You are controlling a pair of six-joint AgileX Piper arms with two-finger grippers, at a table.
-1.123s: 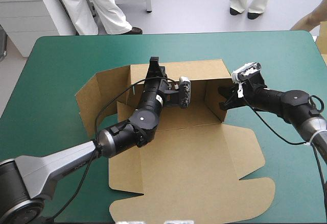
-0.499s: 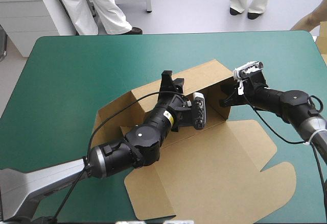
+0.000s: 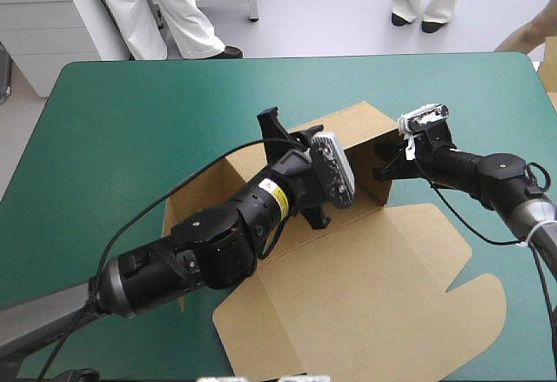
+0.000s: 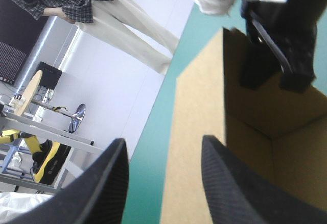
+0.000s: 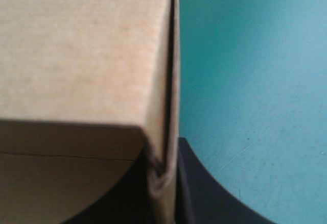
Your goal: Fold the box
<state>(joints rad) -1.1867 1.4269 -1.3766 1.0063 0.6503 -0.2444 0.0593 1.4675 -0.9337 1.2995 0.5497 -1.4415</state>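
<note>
box [image 3: 365, 286] sits right of centre on the worktop [image 3: 130, 121], far walls up, big flat panel lying toward the near edge. left arm [image 3: 218, 243] lies right across it and hides most of its left side. left jaws spread, a raised wall's edge showing ahead between them. right jaws pinching the right wall's doubled edge. cover's teal-green, showing all round the box.
</note>
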